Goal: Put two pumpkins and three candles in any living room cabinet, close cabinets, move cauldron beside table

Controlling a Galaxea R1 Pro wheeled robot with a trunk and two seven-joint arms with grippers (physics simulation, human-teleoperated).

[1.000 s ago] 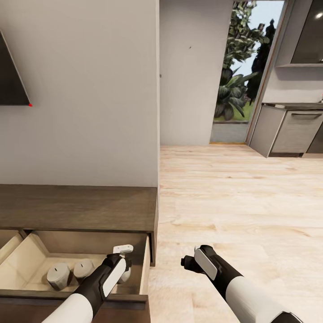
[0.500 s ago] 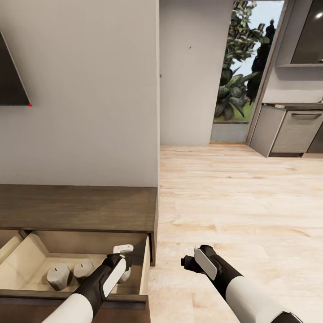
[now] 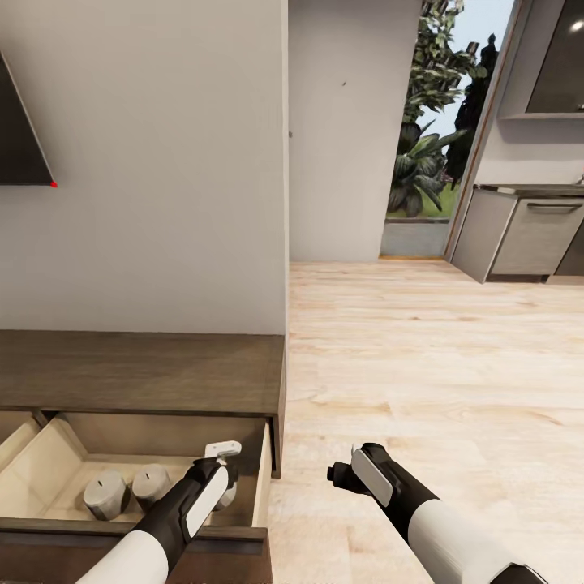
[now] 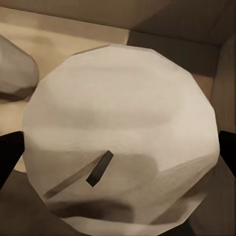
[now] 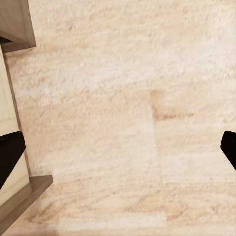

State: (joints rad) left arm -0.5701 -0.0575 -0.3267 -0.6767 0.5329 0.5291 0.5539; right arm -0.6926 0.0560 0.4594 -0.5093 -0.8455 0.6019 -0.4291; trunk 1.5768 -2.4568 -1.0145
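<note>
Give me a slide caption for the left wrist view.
Close-up of a pale candle with dark wick, between the left hand's open fingers inside the drawer.

Living room, my head view: low dark-brown cabinet (image 3: 146,373) against white wall, flat top bare. Its right-hand drawer (image 3: 261,478) pulled out, beige inside showing. Two grey-white candles (image 3: 105,495) upright on drawer floor, side by side, near front. Third candle (image 4: 120,142) just beside them, close under my left wrist camera. Pale wood floor (image 3: 438,365) runs right of cabinet.
</note>
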